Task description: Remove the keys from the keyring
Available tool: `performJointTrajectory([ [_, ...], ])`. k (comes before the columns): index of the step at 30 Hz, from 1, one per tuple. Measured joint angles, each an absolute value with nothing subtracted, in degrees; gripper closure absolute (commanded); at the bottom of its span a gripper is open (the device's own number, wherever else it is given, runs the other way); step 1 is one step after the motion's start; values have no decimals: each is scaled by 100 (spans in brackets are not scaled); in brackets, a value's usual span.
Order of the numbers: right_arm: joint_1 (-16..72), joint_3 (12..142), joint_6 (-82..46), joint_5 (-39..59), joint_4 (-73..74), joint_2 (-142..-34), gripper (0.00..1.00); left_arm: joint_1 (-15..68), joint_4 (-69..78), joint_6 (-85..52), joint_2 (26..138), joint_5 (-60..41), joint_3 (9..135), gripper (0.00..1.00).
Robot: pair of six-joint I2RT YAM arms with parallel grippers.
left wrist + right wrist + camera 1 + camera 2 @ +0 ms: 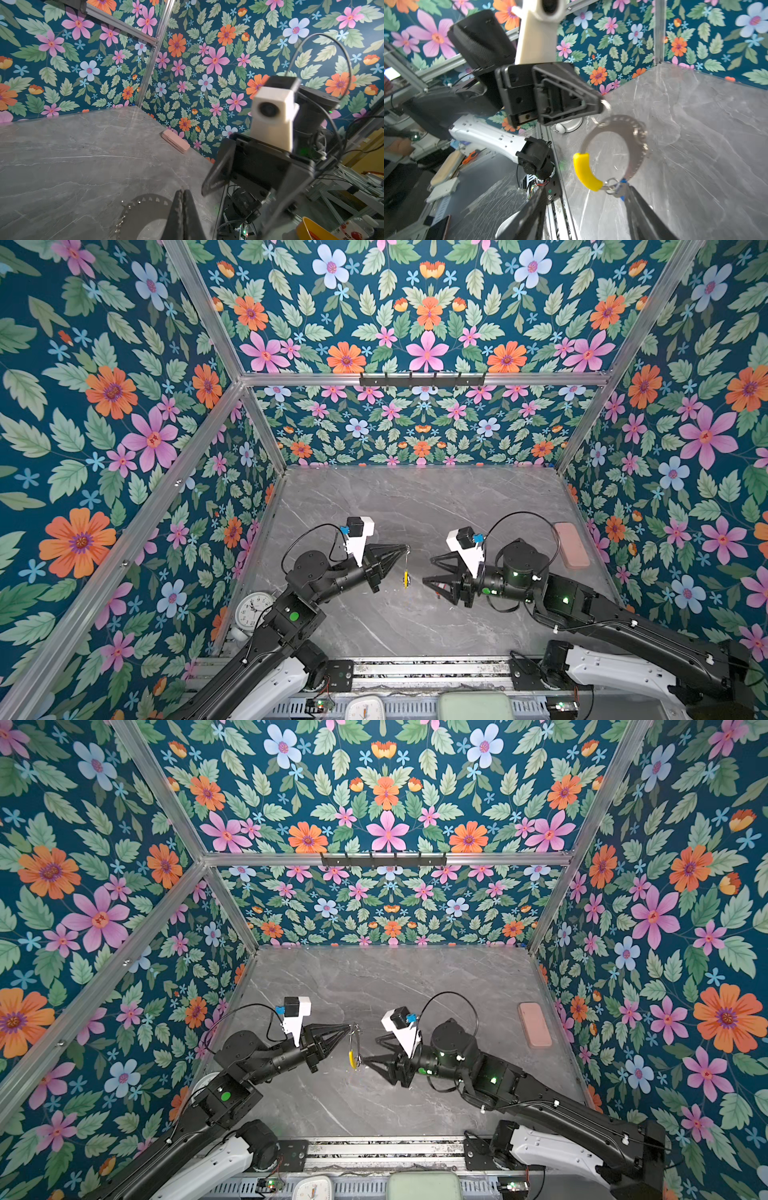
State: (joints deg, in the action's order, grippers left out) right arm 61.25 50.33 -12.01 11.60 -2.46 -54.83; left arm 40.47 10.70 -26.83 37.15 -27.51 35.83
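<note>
In both top views my left gripper [405, 548] [353, 1028] is shut on the top of the keyring. The keyring [405, 568] [353, 1048] hangs edge-on above the grey marble table [374, 506]. The right wrist view shows the hoop [638, 145], its yellow section [586, 172] and, at the bottom, a silver key with a blue tag [617, 189]. My right gripper [428, 570] [371, 1049] [586, 190] is open just right of the hoop, with the key clear of its fingertips. In the left wrist view the jaws [182, 199] are pressed together beside the hoop [145, 209].
A pink case [571, 545] [175, 141] lies by the right wall. A round white clock [253, 610] stands at the left wall behind my left arm. A black hook rail [422, 379] is mounted high on the back frame. Another clock [365, 707] and a green box [476, 705] sit beyond the front rail.
</note>
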Motion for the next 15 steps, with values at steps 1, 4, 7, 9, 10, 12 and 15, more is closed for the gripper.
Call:
performJointTrajectory([
  [1, 6208, 5061, -1149, 1028, -228, -5575, 30, 4047, 1072, -2687, 3723, -2685, 3583, 100],
  [4, 6324, 5181, -1013, 679, -148, -5920, 28, 4049, 1096, -2808, 3763, -2617, 3583, 100],
  [7, 6342, 5310, -930, 471, -71, -6265, 27, 4049, 1120, -2840, 3826, -2556, 3583, 100],
  [9, 6342, 5380, -904, 351, -64, -6466, 28, 4049, 1151, -2871, 3833, -2558, 3583, 100],
  [10, 6342, 5411, -897, 270, -67, -6549, 31, 4049, 1184, -2910, 3833, -2556, 3583, 100],
  [12, 6344, 5459, -886, 117, -67, -6674, 41, 4049, 1227, -2976, 3830, -2558, 3583, 100],
  [15, 6296, 5492, -884, -10, -86, -6757, 61, 4049, 1232, -2995, 3809, -2561, 3581, 100],
])
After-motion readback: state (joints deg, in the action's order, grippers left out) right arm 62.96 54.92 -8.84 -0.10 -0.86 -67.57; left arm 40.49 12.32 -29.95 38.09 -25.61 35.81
